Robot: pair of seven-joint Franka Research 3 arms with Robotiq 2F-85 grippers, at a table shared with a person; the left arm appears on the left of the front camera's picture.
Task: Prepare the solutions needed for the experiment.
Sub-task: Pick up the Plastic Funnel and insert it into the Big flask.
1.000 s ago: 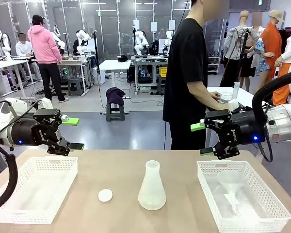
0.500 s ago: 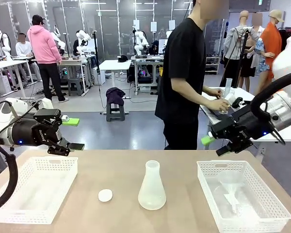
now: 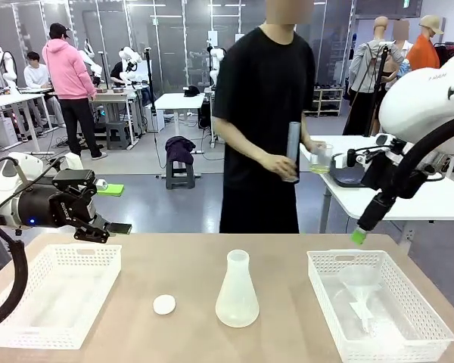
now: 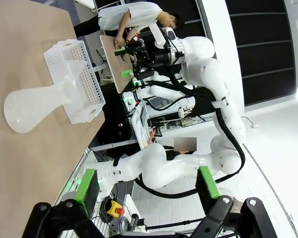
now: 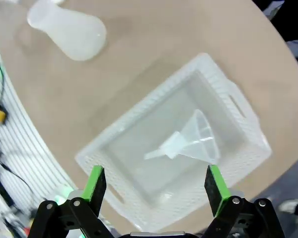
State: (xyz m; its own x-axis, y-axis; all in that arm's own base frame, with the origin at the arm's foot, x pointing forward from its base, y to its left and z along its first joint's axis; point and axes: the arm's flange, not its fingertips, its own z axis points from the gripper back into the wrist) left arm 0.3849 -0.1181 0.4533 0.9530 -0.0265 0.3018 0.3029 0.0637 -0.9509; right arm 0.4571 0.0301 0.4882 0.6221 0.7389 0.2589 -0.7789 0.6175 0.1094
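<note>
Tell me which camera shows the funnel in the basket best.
Right wrist view: it looks down into the white basket at the funnel, cone and spout distinct. Front view shows a faint shape on the basket floor. Left wrist view gives a hazy cone.

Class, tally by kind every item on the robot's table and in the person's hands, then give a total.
White baskets: 2
Conical flask: 1
Funnel, in a basket: 1
Small white round cap: 1
Tall clear cylinder, held: 1
Cup of pale yellow-green solution, held: 1
Total: 7
</note>
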